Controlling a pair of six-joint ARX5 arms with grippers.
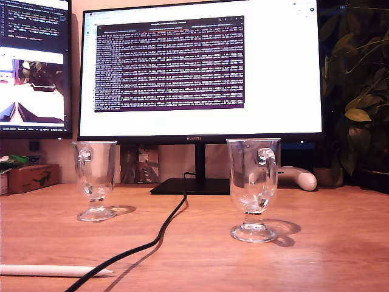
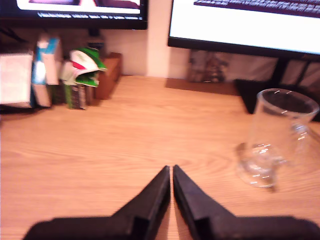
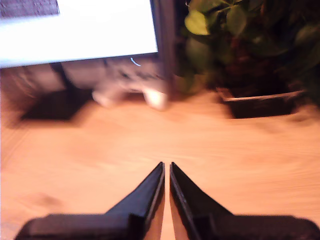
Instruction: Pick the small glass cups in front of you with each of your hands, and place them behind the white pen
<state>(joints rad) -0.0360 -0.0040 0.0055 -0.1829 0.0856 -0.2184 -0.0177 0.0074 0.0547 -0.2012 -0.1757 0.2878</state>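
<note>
Step in hand: the start, by my reading; both glass mugs stand ungrasped on the wooden desk (image 1: 340,243), so the reach has yet to begin.
First glass mug (image 1: 95,179): left of centre in the exterior view, upright on its round foot, handle turned to that view's left; empty as far as the clear glass shows. The first wrist view shows a mug (image 2: 276,137) well off to one side of the fingertips, most likely this one.
Second glass mug (image 1: 253,188): right of centre in the exterior view, upright, handle facing the camera, empty too.
White pen (image 1: 55,270): lying flat at the lower left of the exterior view, tip beside the black cable (image 1: 159,232), nearer the camera than both mugs.
My first gripper (image 2: 171,172): tips nearly touching, holding nothing, over bare desk.
My second gripper (image 3: 166,169): tips nearly touching, holding nothing; no mug in its blurred view.
Next move calls for: spreading each claw, then swinging toward a mug and closing around its bowl or stem.
</note>
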